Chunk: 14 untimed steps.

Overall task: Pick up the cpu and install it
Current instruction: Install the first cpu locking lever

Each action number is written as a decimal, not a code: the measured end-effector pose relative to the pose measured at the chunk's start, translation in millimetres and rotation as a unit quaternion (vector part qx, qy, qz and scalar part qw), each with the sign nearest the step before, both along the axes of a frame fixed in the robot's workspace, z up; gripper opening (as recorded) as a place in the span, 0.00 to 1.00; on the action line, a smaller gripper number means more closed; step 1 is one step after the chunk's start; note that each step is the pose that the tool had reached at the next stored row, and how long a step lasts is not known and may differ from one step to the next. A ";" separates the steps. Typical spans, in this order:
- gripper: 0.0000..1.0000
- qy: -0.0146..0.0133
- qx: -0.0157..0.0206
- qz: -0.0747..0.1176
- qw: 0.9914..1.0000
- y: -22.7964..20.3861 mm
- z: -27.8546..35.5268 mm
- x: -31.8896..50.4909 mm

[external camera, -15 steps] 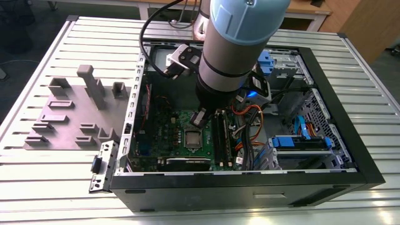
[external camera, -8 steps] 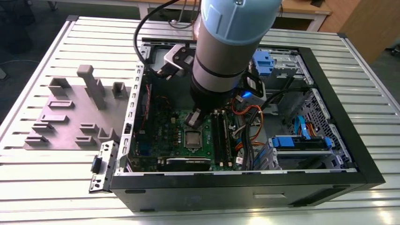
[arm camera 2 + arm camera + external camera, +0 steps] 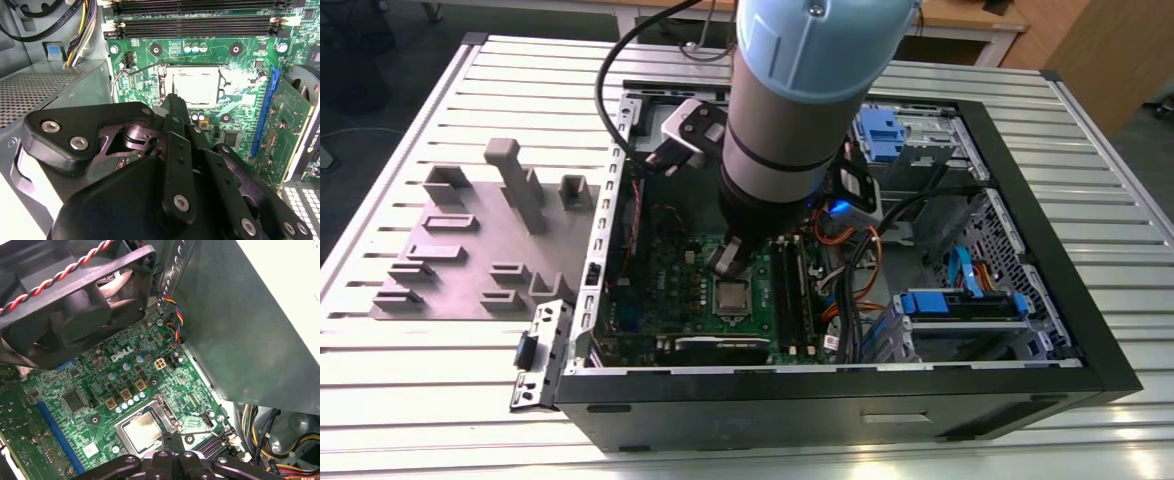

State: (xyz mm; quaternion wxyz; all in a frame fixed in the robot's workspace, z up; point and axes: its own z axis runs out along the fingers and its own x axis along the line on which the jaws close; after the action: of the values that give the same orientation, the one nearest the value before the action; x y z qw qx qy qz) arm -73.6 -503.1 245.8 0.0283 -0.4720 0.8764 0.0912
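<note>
Arm reaches down into open computer case (image 3: 854, 390) on slatted table (image 3: 440, 400). Gripper (image 3: 728, 262) hovers just above green motherboard (image 3: 240, 90), fingers (image 3: 172, 107) pressed together, holding nothing. Cpu (image 3: 196, 86) lies flat in its socket on motherboard, apart from gripper tips; seen also in first wrist view (image 3: 142, 430). Black fan (image 3: 75, 300) sits near socket. Grey holder block (image 3: 480, 240) rests on table beside case.

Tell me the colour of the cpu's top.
Silver-grey metal with a pale sheen; the cpu sits in its motherboard socket, clearest in the second wrist view.
</note>
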 end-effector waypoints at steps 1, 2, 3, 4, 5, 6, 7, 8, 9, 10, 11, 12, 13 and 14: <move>0.10 0.000 0.000 0.000 1.000 -0.4 0.0 0.0; 0.10 0.000 0.000 0.000 1.000 -0.5 0.0 0.0; 0.10 0.000 0.000 0.000 1.000 -0.5 0.0 0.0; 0.10 0.000 0.000 0.000 1.000 -0.5 0.0 0.0; 0.10 0.000 0.000 0.000 1.000 -0.5 0.0 0.0; 0.10 0.000 0.000 0.000 1.000 -0.5 0.0 0.0; 0.10 0.000 0.000 0.000 1.000 -0.6 0.0 0.0; 0.10 0.000 0.000 0.000 1.000 -0.7 0.0 0.0; 0.10 0.000 0.000 0.000 1.000 -0.7 0.0 0.0; 0.10 0.000 0.000 0.000 1.000 -0.7 0.0 0.0; 0.10 0.000 0.000 0.000 1.000 -0.7 0.0 0.0; 0.10 0.000 0.000 0.000 1.000 -0.7 0.0 0.0; 0.10 0.000 0.000 0.000 1.000 -0.8 0.0 0.0; 0.10 0.000 0.000 0.000 1.000 -0.8 0.0 0.0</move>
State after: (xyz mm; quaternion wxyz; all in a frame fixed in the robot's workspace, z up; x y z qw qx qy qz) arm -73.6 -503.8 245.8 0.0283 -0.4720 0.8764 0.0912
